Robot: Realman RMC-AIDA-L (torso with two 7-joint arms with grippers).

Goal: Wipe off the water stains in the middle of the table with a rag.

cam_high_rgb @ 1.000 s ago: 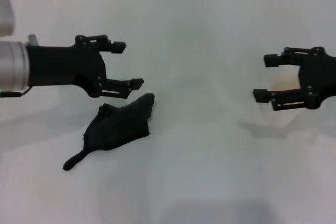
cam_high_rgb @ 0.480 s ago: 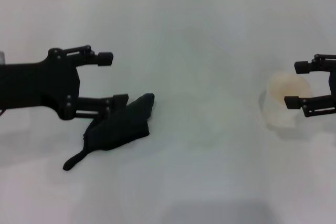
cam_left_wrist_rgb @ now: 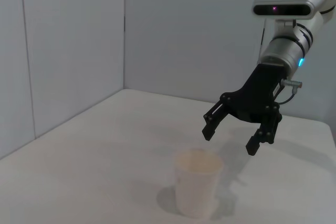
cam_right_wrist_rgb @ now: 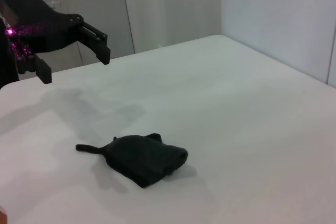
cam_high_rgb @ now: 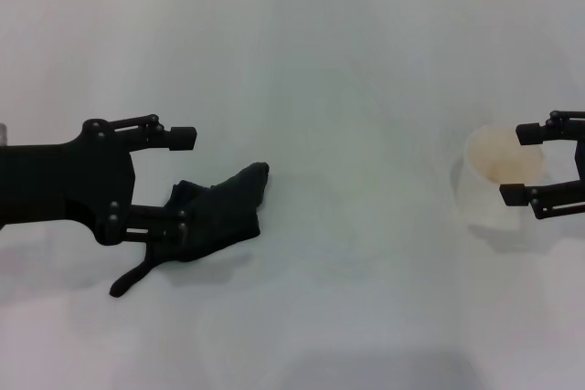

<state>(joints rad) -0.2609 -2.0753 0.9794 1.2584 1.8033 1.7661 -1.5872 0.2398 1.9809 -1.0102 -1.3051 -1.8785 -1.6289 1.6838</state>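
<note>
Head camera looks forward and down on my large plain white smooth table (cam_high_rgb: 347, 299), far wall seam at the top edge, both arms coming in from the sides. My left wrist camera sits low and faces across the table toward the robot's right side, catching the black metal right gripper (cam_left_wrist_rgb: 233, 137) above a translucent white cup (cam_left_wrist_rgb: 197, 187), walls behind. My right wrist camera faces the opposite way, low over the table, seeing the crumpled black soft rag (cam_right_wrist_rgb: 142, 158) fairly near and the black left gripper (cam_right_wrist_rgb: 73, 64) farther off. Head view shares all of these.

Black linkage tools (cam_high_rgb: 186, 180), silver wrists.
</note>
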